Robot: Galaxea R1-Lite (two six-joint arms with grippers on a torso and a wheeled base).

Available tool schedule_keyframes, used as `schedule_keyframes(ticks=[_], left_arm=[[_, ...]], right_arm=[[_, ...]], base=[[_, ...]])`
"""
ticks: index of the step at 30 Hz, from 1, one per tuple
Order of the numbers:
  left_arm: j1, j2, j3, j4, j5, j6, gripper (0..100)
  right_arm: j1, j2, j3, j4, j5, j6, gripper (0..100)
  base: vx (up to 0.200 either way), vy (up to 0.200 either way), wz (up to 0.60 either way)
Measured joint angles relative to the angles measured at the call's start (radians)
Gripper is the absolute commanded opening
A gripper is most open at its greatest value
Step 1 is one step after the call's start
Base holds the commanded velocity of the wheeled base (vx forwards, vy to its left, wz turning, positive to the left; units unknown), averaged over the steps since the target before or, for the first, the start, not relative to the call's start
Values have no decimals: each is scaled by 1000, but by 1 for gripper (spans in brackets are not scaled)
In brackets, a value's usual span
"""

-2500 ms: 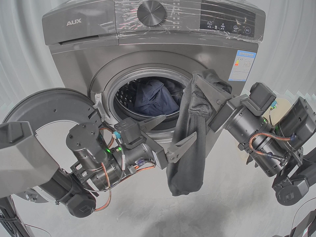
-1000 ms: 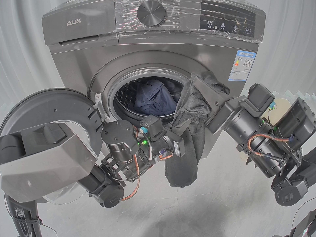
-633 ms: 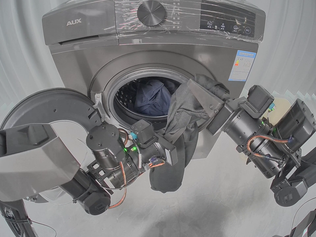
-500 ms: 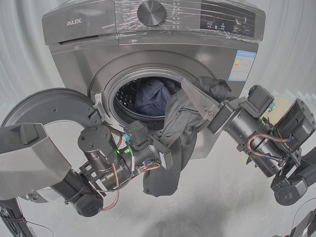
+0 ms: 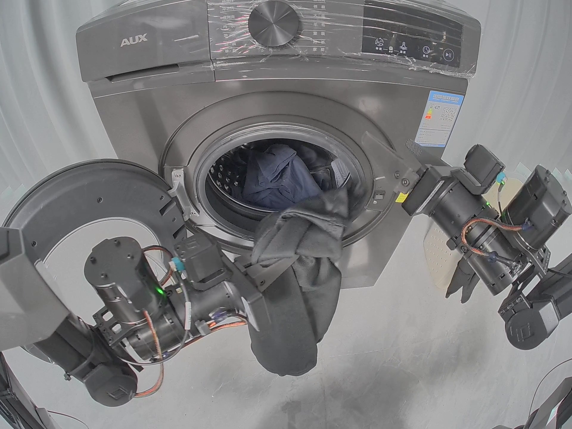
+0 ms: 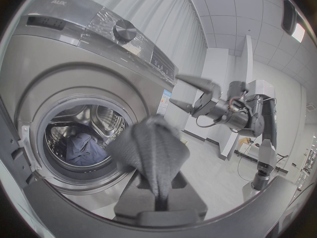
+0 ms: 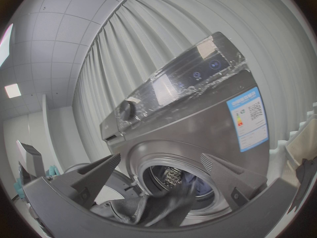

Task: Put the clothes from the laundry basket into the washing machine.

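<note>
The grey washing machine (image 5: 268,102) stands before me, its round door (image 5: 89,198) swung open to the left. Navy clothes (image 5: 277,177) lie in the drum. My left gripper (image 5: 268,269) is shut on a dark grey garment (image 5: 298,281) just below the drum's mouth. The garment's bunched top touches the lower rim and its long end hangs toward the floor. In the left wrist view the garment (image 6: 153,149) rises from between the fingers. My right gripper (image 5: 390,153) stands open and empty at the right of the drum's mouth, also seen as the right gripper (image 7: 159,156) above the garment (image 7: 158,205).
A pale perforated basket wall (image 5: 438,257) shows low on the right behind my right arm. White curtains hang around the machine. Bare grey floor (image 5: 387,358) lies in front of it.
My right gripper has let go of the grey garment and drawn back to the right. My left gripper has shut on it and moved left, and the garment now hangs from it.
</note>
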Motion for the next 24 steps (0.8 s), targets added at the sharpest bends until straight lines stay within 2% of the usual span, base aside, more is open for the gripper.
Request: schedule_keyframes(ticks=[6,10,17,19,24], left_arm=[[32,-111,85,-1,-61,-18,0],[50,-167,98,-1,-82,-31,0],[63,-220,85,0,-93,-42,0],[66,-229,84,0,-95,-43,0],[70,-240,84,0,-96,-46,0]], right_arm=[[-51,3,97,23,10,-5,100],[-63,27,190,20,35,-8,100],[-59,149,252,-27,127,-10,100],[-44,186,264,-52,160,-12,100],[11,238,304,-64,203,-11,100]], base=[[0,0,0],[0,0,0],[0,0,0],[0,0,0],[0,0,0]])
